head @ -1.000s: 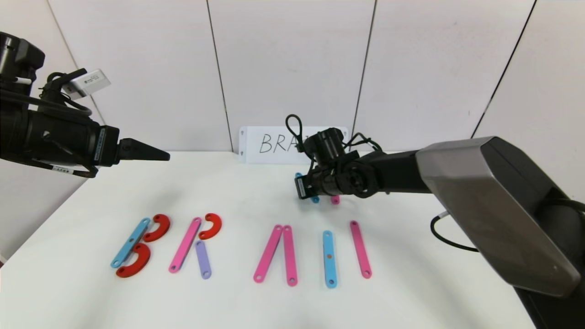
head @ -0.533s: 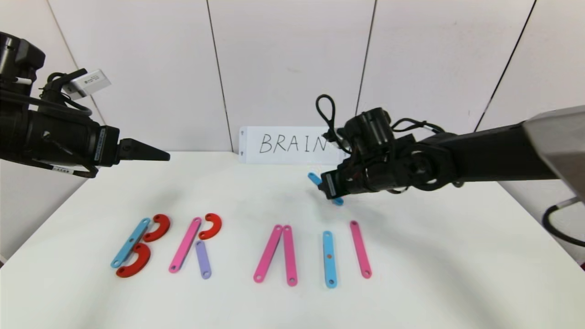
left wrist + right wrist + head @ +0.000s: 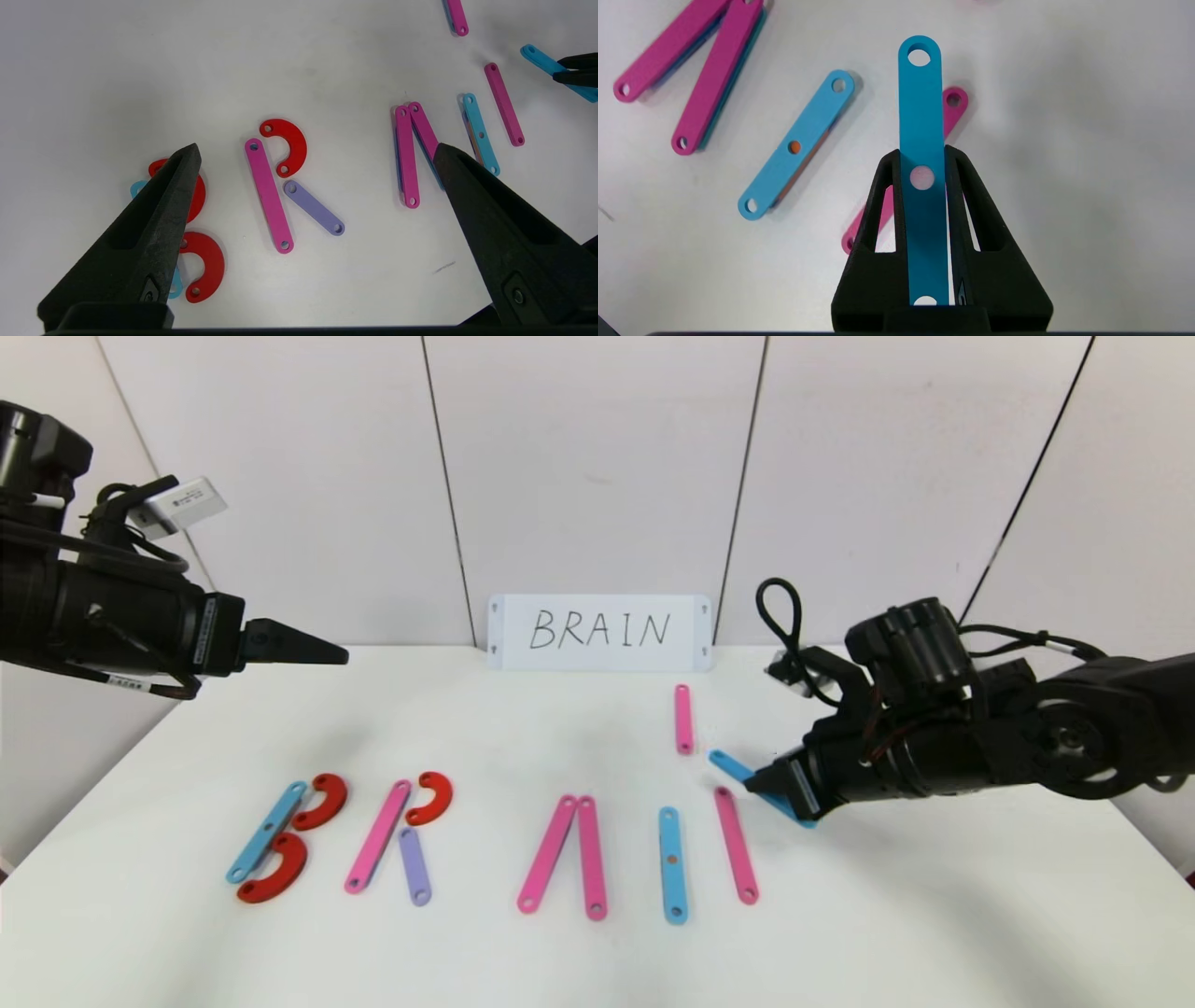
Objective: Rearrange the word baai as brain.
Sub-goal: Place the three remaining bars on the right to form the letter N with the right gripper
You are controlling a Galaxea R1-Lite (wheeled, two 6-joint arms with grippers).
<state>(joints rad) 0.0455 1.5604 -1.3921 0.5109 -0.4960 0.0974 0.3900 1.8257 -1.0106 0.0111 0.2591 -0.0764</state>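
- At the far left our left gripper is parked high above the table's left far corner, well apart from the letters; the left wrist view shows its jaws spread wide and empty.
- Below it the B looks finished: a blue strip with two red C-curves stacked at its right.
- Next comes the R: a pink strip, a red curve at its top and a short purple strip as the leg.
- The A is two pink strips meeting at the far end; it has no crossbar.
- A blue strip stands alone as the I.
- Right of it a pink strip is the first stroke of the N, which we judge is the only letter left to finish.
- Farther back a short pink strip lies spare, near the BRAIN card.
- Our right gripper reaches in low from the right, jaws clenched on a blue strip that slants over the pink stroke's far end; it is well clear of the table.
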